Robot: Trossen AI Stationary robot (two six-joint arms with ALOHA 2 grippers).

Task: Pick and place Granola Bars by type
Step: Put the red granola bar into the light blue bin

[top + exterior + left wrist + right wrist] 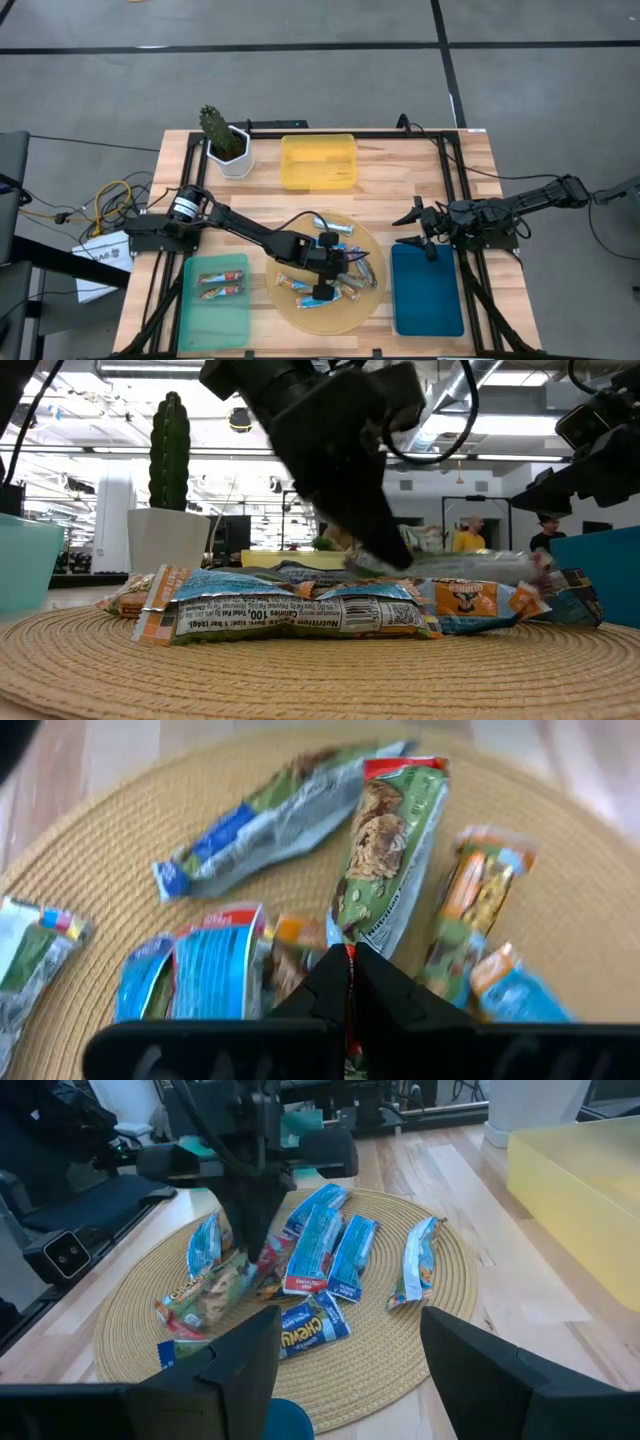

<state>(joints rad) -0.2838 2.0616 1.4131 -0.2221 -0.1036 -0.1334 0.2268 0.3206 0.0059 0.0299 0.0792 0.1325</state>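
Several granola bars (340,262) in blue-white, blue-orange and green-brown wrappers lie scattered on a round woven mat (290,315). My left gripper (326,288) stands over the mat's middle, shut on a green-brown bar with a red end (385,850); this bar also shows in the right wrist view (205,1295). Two bars (222,283) lie flat in the green tray (190,318). My right gripper (414,226) waits open above the far edge of the blue tray (428,300), touching nothing. My left gripper pinches the green-brown bar by one end of its wrapper (350,958) between the two shut fingertips, coming from above and pointing down. The bar reaches away from the fingers, tilted, its red end (405,768) farthest. Whether its low end touches the mat, I cannot tell.
A yellow tray (318,160) sits at the table's far side, beside a potted cactus (225,140). The blue tray lies right of the mat, the green tray left of it. Black frame rails (455,170) run along the table's edges. People stand in the room beyond (468,532).
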